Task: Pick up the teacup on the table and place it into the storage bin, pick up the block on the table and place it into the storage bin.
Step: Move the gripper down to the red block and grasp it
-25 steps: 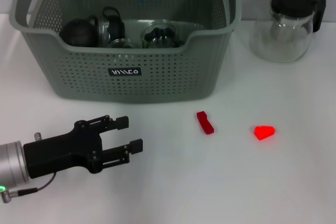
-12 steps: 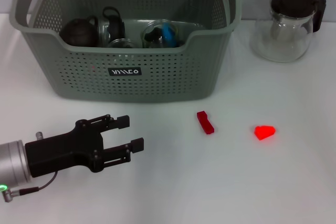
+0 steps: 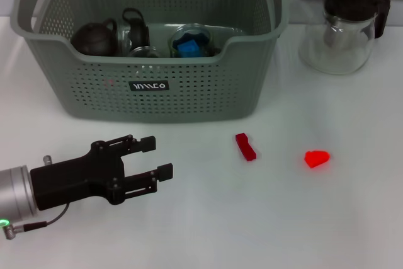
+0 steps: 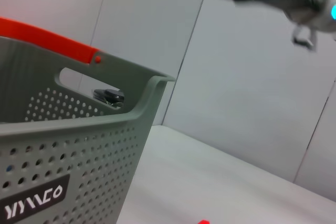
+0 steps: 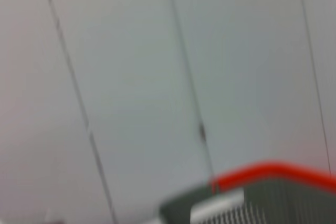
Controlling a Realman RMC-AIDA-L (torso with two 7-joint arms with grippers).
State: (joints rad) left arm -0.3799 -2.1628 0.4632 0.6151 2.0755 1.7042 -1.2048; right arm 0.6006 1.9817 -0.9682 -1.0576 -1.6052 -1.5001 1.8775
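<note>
Blue block (image 3: 187, 46) inside glass teacup (image 3: 191, 40) – both in grey-green storage bin (image 3: 189, 89).

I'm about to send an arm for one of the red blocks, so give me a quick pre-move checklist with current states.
1. Left gripper open and unloaded, held still above the table near its front: ok.
2. Dark red block lying free on the table, nothing touching it: ok.
3. Bright red block also free, farther to the robot's right: ok.
4. Storage bin upright, already holding a blue block in a glass cup: ok.
5. Right gripper's position and state: a blurred dark shape near the glass jug: raised and moving, but cannot tell whether open or closed.
6. Path from the left gripper to the dark red block unobstructed: ok.
</note>
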